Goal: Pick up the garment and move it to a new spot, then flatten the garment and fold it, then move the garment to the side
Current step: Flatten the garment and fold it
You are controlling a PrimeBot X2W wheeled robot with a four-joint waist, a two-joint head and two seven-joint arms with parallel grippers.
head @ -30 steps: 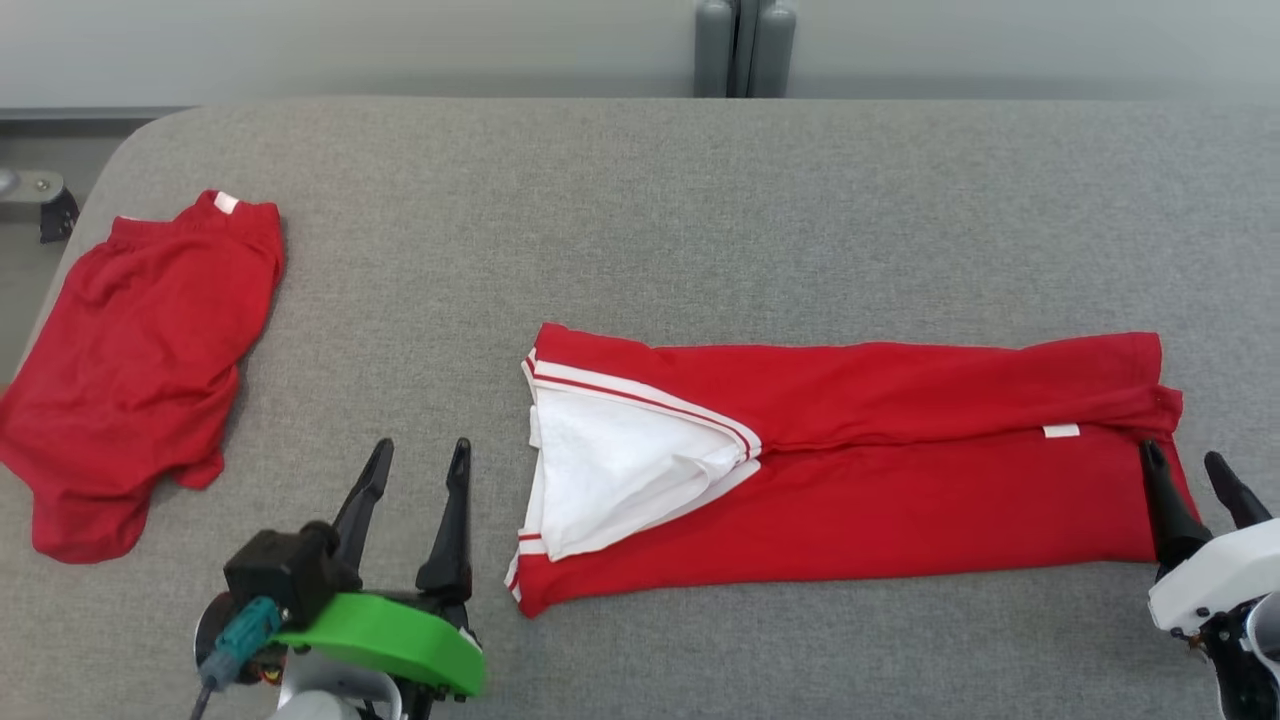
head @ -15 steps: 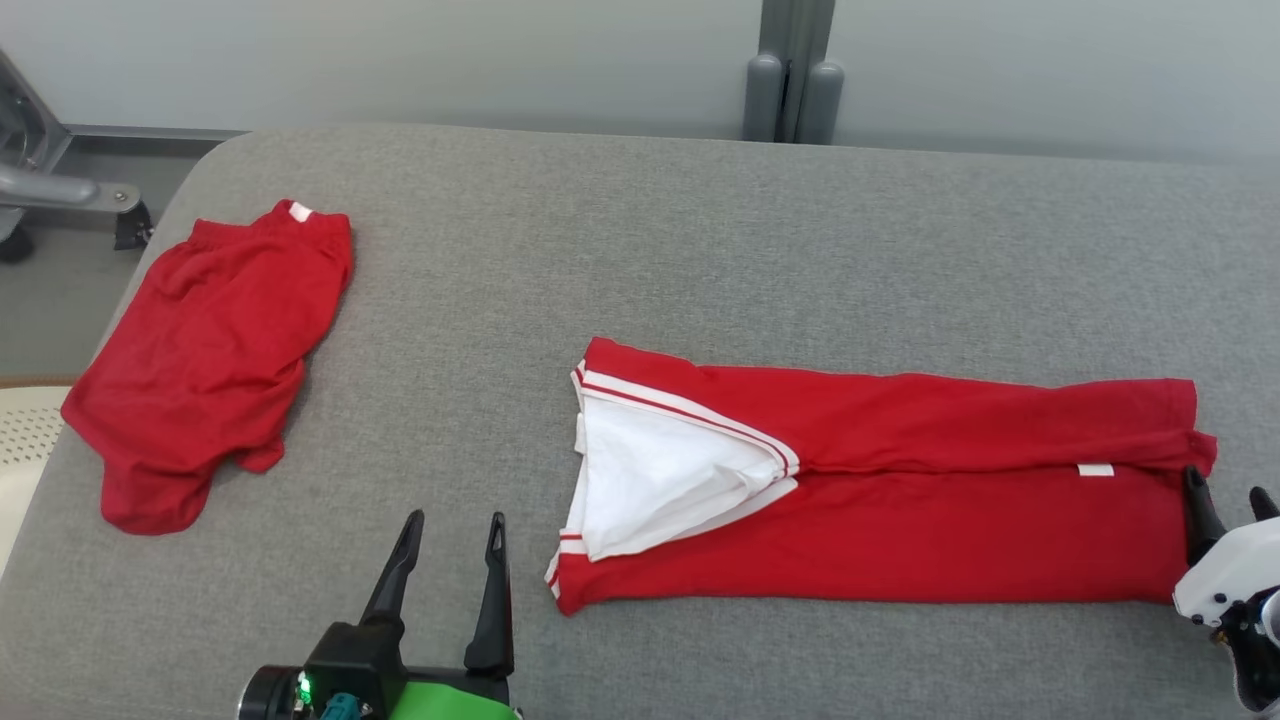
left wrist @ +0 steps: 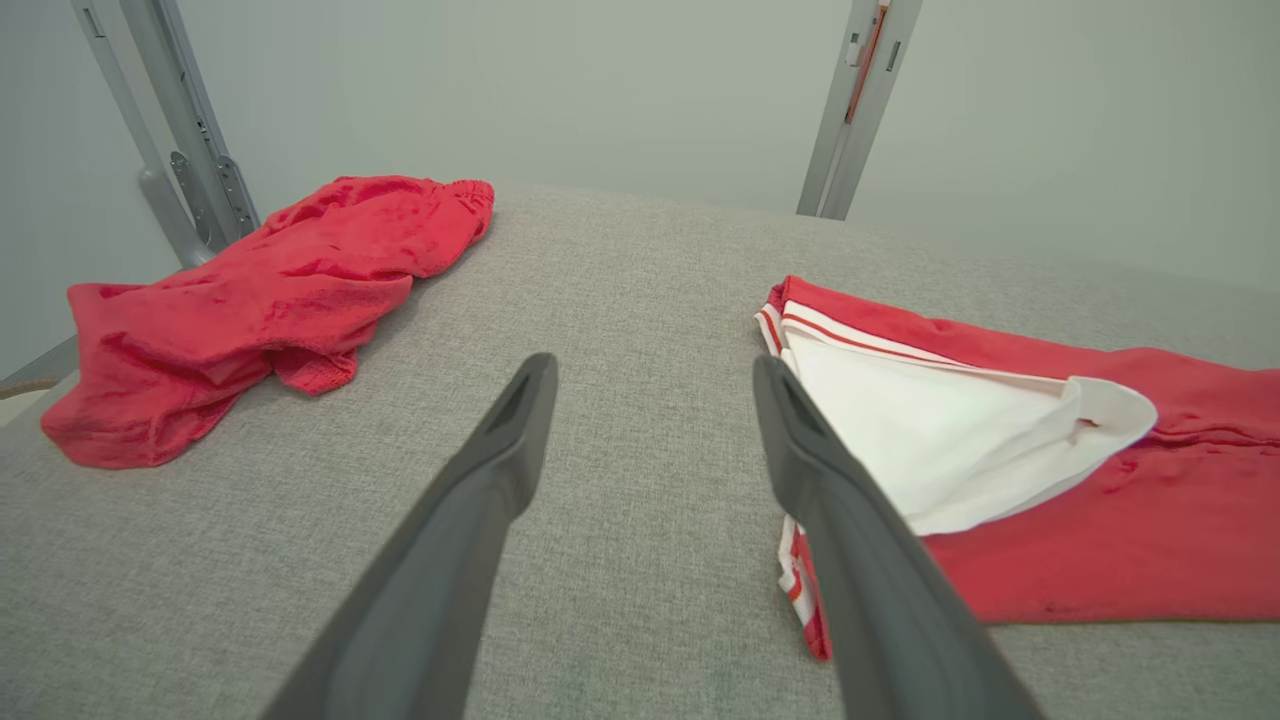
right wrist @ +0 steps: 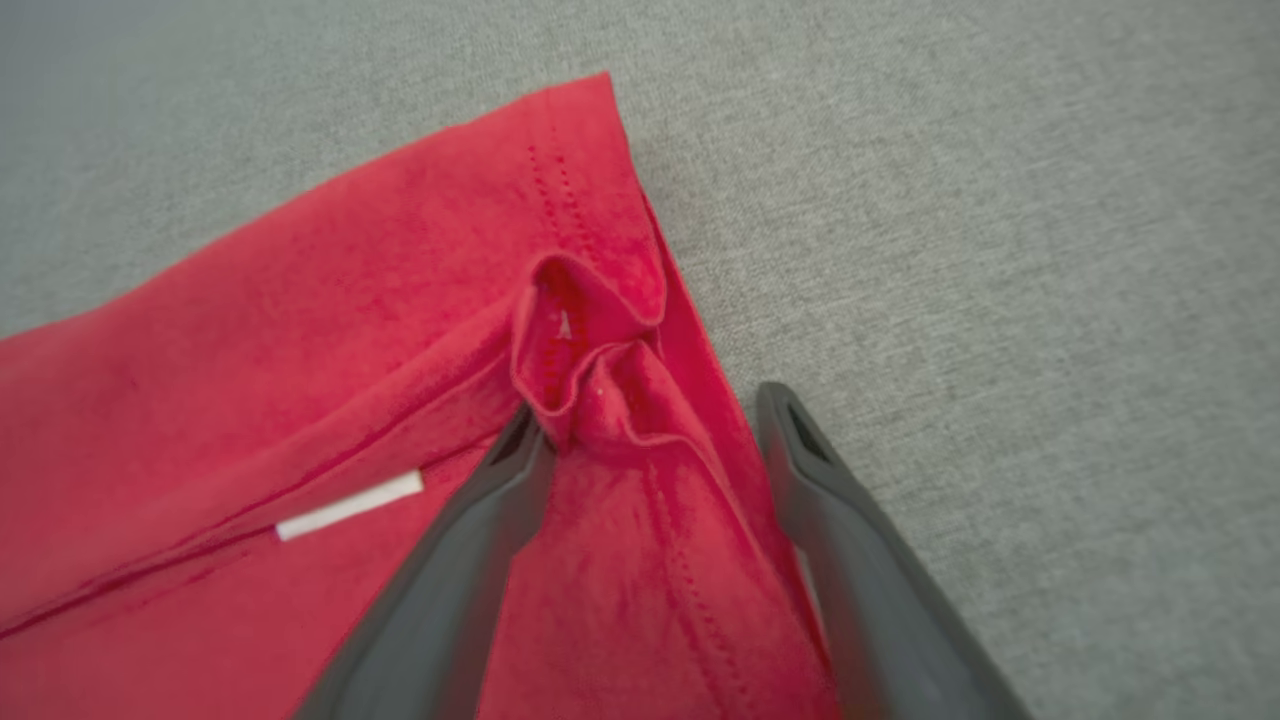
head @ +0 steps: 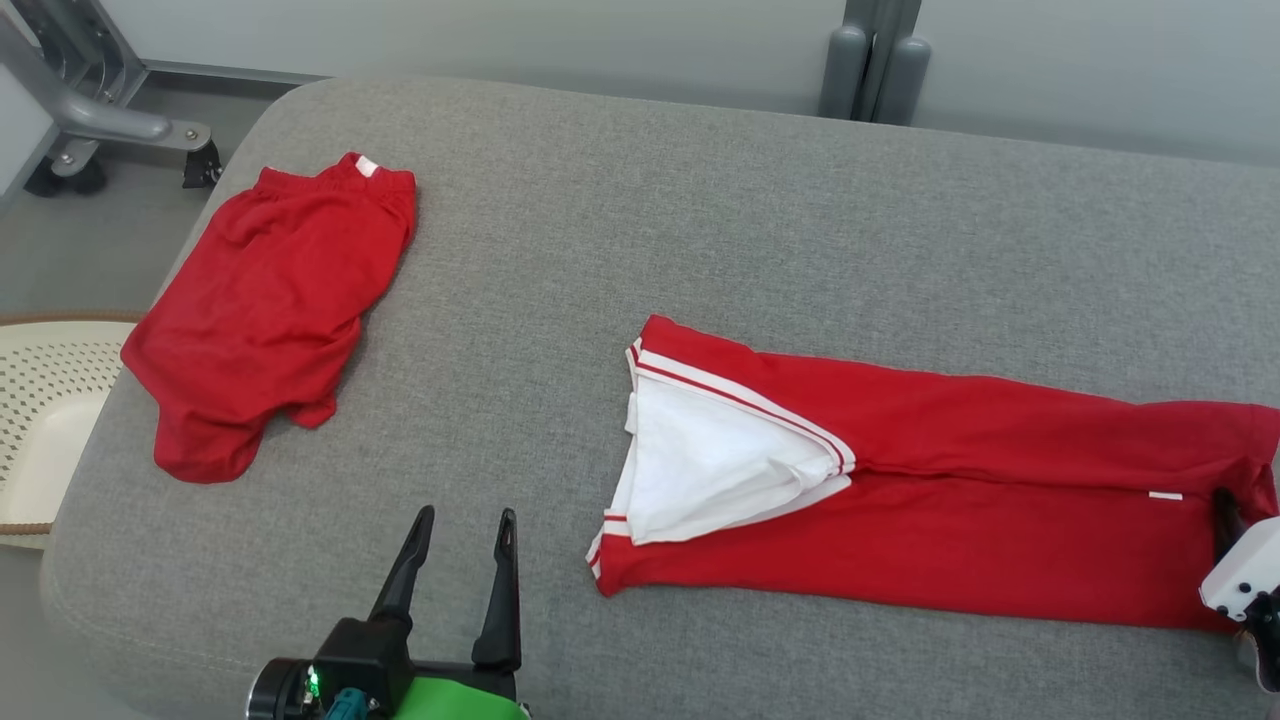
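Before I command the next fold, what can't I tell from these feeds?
- Right wrist view: soft focus, so whether the right end effector touches the garment's bunched hem is unclear.
- Head view: the right frame edge cuts off that end effector and the garment's right end.
- Head view: the basket is cropped at the left edge; its contents cannot be told.

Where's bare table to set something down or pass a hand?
Free: the far strip of the grey table behind both garments, and the middle lane between the crumpled red shorts and the folded red garment, ahead of the left tool. Crowded: right end, where the right tool straddles the hem.
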